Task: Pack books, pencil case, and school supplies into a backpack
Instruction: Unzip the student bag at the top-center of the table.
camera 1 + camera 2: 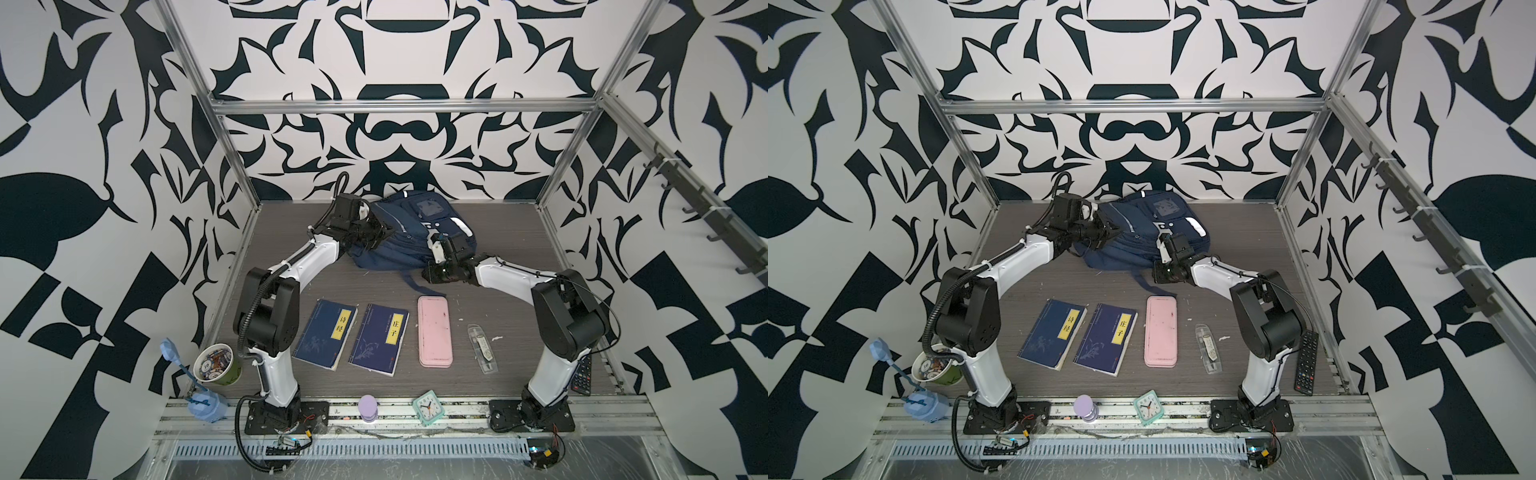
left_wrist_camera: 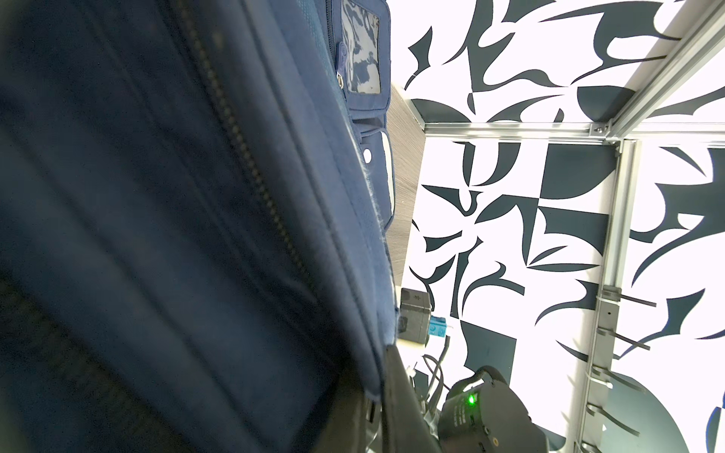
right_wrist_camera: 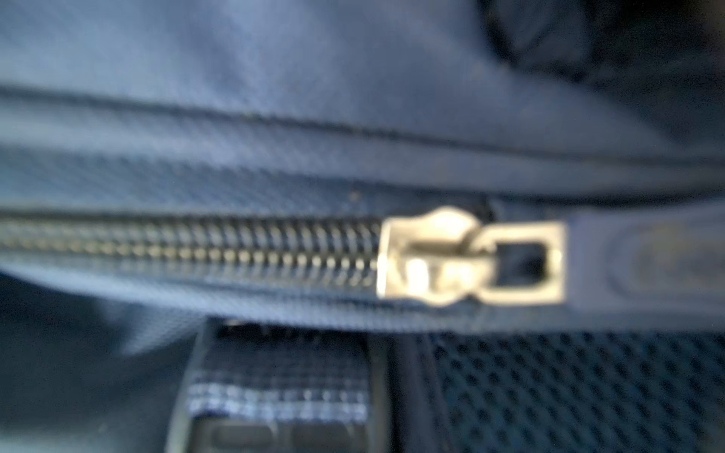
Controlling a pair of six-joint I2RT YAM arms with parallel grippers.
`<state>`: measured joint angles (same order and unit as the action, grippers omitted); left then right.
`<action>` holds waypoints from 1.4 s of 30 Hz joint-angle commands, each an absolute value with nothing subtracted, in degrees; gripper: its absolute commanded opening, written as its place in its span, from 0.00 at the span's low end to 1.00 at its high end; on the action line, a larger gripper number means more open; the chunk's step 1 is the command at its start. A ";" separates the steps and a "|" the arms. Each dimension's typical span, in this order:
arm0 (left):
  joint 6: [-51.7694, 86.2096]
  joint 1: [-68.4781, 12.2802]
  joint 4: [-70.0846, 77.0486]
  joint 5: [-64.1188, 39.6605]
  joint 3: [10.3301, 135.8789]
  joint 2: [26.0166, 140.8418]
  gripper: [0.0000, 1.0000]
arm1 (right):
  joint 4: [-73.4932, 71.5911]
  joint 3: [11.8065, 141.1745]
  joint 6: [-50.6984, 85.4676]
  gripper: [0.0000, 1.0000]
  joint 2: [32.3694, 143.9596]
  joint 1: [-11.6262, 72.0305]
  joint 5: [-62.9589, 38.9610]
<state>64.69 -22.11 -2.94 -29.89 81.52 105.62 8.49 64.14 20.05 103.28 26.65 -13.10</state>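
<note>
Clamping the large navy fabric backpack (image 1: 401,249), the left gripper (image 1: 384,232) is anchoring it; the right gripper (image 1: 427,276), grip unclear, is facing the silver zip slider (image 3: 451,257) at its near edge.

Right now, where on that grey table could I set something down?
Bare table between the navy blue fabric backpack and the row of two dark blue books, pale pink oblong case and clear plastic packet; more at the far right corner. That row is crowded.

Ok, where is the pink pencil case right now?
In both top views the pencil case lies flat on the table, between a blue book on its left and the clear packet on its right.
</note>
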 commanded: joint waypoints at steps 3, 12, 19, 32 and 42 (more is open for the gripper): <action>63.90 -21.12 0.09 -31.33 85.24 105.46 0.00 | 7.65 62.36 20.99 0.27 99.15 26.52 -14.06; 64.08 -21.09 0.16 -31.48 85.96 106.13 0.00 | 9.29 61.11 20.58 0.27 95.54 26.61 -13.23; 64.17 -21.09 -0.03 -31.47 86.33 106.17 0.00 | 9.16 62.47 20.22 0.27 97.48 26.63 -14.04; 64.32 -21.09 -0.26 -31.46 86.34 106.23 0.00 | 9.14 66.45 19.34 0.27 101.44 26.64 -15.03; 64.42 -21.04 -0.19 -31.72 86.31 106.15 0.00 | 7.03 67.09 18.28 0.30 104.49 26.56 -13.25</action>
<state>64.71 -21.47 -4.19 -30.76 83.46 106.59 9.04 65.47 19.29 104.47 26.65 -14.13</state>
